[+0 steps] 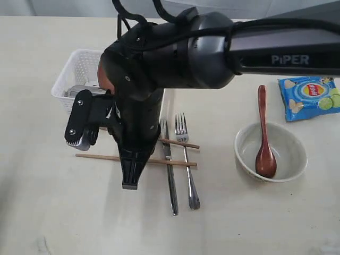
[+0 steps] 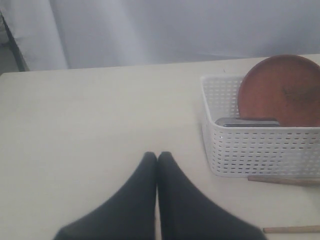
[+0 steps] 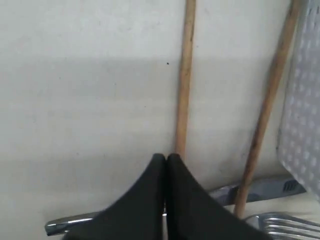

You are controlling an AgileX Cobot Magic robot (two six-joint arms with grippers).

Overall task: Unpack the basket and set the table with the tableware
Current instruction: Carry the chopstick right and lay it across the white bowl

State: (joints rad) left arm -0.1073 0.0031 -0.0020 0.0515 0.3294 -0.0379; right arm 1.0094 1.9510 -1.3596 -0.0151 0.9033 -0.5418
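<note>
1. A wide, pale beige table [image 1: 48, 212] with faint wood grain fills the scene. Soft grey shadows fall on it under the arm.
2. Beyond the table's far edge hangs a plain pale grey curtain [image 2: 175, 30]. A dark upright post [image 2: 10, 40] stands at its far left.
3. The white lattice basket [image 1: 74, 66] sits far and left on the table. A round brown plate [image 2: 280, 90] leans inside it, beside a steel cup [image 1: 79, 91].
4. A large black arm reaches in from the right and crosses the middle. The right gripper [image 1: 130, 183] points down just near of the basket, its 2 fingers pressed together with no gap.
5. The near chopstick [image 1: 101, 156] runs left to right past the tip of that gripper. They do not touch. The far chopstick [image 1: 180, 143] lies just beyond, close to the basket.
6. A steel knife [image 1: 171, 180] and fork [image 1: 188, 170] lie side by side at the centre, handles toward the near edge. Both chopsticks cross them.
7. To the right stands a cream bowl [image 1: 295, 143] with a dark wooden spoon [image 1: 264, 154] resting in it. The spoon's handle points far.
8. A blue chip bag [image 1: 311, 96] lies far right, apart from the bowl.
9. The left gripper [image 2: 157, 156] is closed and holds nothing. It is over bare table left of the basket.
</note>
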